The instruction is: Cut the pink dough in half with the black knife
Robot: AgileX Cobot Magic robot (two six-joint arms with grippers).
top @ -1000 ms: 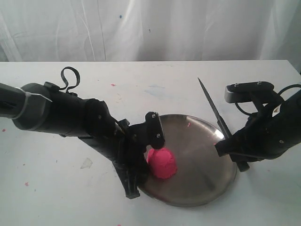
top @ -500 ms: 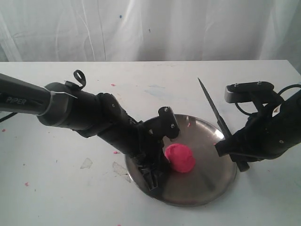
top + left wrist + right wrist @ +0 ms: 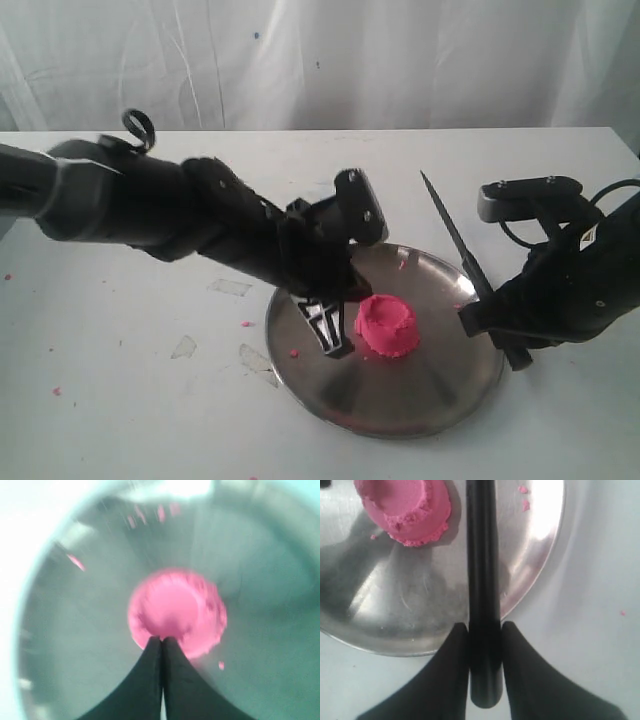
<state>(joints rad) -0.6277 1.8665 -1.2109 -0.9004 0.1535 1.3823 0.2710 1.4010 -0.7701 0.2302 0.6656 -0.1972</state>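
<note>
The pink dough [image 3: 388, 326] is one whole mound with a dished, crumbly top and no cut in it. It sits on the metal plate [image 3: 440, 385], close to the middle and a little toward the rim on the left arm's side. A few pink crumbs [image 3: 403, 265] lie near the plate's far rim.

The left gripper [image 3: 338, 346] is held up above the plate and the dough. In the left wrist view its jaws are pressed together with nothing between them, and the tips [image 3: 161, 641] overlap the edge of the mound. They do not actually touch it.

The right gripper [image 3: 495, 315] hangs at the plate's opposite rim and is clamped on the handle of the black knife [image 3: 455, 235]. In the right wrist view the two fingers [image 3: 452, 670] squeeze the handle from both sides. The blade slants up and away toward the table's [image 3: 120, 400] back edge, apart from the dough. The plate itself rests toward the table's front edge, right of its middle.

As I judge it, the dough is placed and the knife is in hand, but cutting has not begun. The next move calls for swinging the blade across the middle of the mound, edge down, then pressing straight through to the plate. The left gripper should be out of the blade's line first, and the soft mound may slide unless the push is vertical.
</note>
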